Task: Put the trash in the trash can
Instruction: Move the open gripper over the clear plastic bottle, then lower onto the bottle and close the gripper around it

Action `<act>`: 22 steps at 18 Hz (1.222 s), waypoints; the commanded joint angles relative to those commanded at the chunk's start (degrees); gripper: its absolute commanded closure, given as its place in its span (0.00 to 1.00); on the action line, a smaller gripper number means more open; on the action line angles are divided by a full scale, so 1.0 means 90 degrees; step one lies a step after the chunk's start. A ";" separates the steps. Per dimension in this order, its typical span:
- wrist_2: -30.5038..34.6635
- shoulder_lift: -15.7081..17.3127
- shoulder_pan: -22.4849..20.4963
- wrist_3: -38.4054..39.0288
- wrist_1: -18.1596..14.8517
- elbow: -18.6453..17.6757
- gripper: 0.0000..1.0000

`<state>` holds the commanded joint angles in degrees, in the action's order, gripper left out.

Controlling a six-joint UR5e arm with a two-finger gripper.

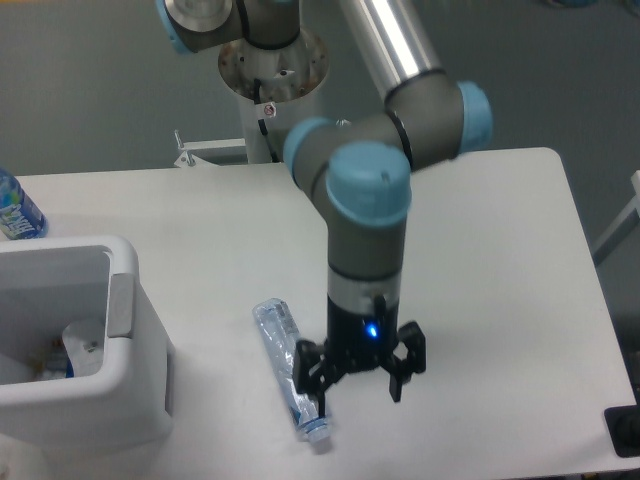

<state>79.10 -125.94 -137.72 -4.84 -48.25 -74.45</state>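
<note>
I hold the gripper [357, 382] well above the table [480, 250], its two fingers spread apart and holding nothing. The crushed bottle [288, 368] lies flat on the table, its cap end pointing to about 5 o'clock; my left finger stands near this cap end in the view, I cannot tell if it touches. The trash can [128, 385] is at 9 o'clock from the bottle, well apart, and a white paper scrap [80, 343] already lies inside it. I judge the step is the approach to the bottle. Next I must centre the fingers across its body, come down, and close
</note>
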 joint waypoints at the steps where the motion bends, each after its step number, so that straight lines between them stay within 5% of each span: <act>1: -0.0010 -0.0050 0.0000 0.0039 0.0000 0.0039 0.00; 13: 0.0361 -0.0762 0.0283 0.0332 0.0019 -0.0088 0.00; 22: 0.0615 -0.0909 0.0439 0.0381 0.0019 -0.0136 0.00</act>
<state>84.64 -134.12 -133.77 -1.41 -48.08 -75.67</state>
